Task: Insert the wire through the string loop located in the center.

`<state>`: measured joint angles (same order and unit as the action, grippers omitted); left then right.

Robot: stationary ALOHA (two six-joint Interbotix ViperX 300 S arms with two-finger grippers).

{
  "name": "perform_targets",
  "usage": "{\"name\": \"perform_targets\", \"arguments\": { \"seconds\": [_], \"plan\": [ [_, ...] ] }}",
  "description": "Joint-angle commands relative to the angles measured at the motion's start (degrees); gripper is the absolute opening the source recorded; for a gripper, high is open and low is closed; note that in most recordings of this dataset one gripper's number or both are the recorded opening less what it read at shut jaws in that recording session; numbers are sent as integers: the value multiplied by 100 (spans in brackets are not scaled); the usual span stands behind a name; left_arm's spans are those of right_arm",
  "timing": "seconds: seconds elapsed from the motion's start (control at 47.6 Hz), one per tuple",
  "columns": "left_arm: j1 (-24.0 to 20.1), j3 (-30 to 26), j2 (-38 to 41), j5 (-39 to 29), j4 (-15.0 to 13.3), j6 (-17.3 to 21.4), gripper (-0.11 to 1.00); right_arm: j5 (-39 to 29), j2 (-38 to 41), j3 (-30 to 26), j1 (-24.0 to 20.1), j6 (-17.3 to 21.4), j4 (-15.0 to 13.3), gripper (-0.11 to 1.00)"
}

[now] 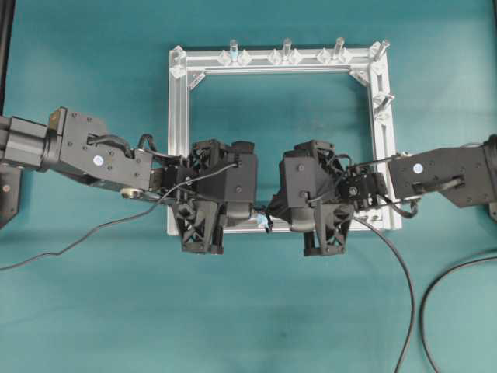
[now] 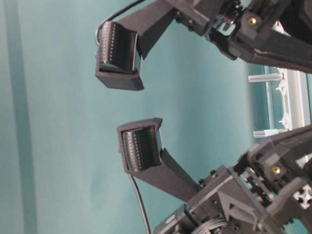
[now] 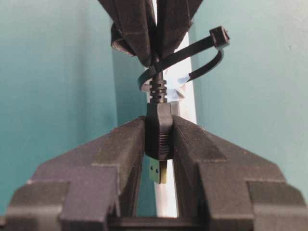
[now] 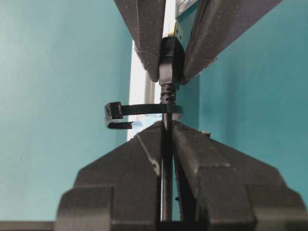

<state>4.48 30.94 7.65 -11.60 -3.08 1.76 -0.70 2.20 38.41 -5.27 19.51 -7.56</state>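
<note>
Wire [image 4: 166,103] through string loop [image 4: 139,113] (hands either side).

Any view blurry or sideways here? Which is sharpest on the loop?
Table-level view is rotated sideways, frame soft behind sharp wrist cameras. Left wrist view: plug crisp, string loop slightly soft. Right wrist view shows the loop sharpest. Overhead is evenly lit, no glare.

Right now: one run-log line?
wire: through string loop | left gripper: shut on plug | right gripper: shut on cable
</note>
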Motion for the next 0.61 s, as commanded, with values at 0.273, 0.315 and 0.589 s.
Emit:
{"name": "perform_targets", "arguments": {
  "seconds": [0.273, 0.315, 0.589],
  "plan": [
    [-35, -97, -123, -35, 9, -26, 18, -18, -70, -167, -62, 18, -18, 34],
    [-35, -97, -123, -44, 9, -26, 18, -26, -70, -176, -62, 18, -18, 47],
    [-35, -105, -123, -79, 9, -44, 17, -53, -158, -167, -62, 9, -18, 60]
  ]
}}
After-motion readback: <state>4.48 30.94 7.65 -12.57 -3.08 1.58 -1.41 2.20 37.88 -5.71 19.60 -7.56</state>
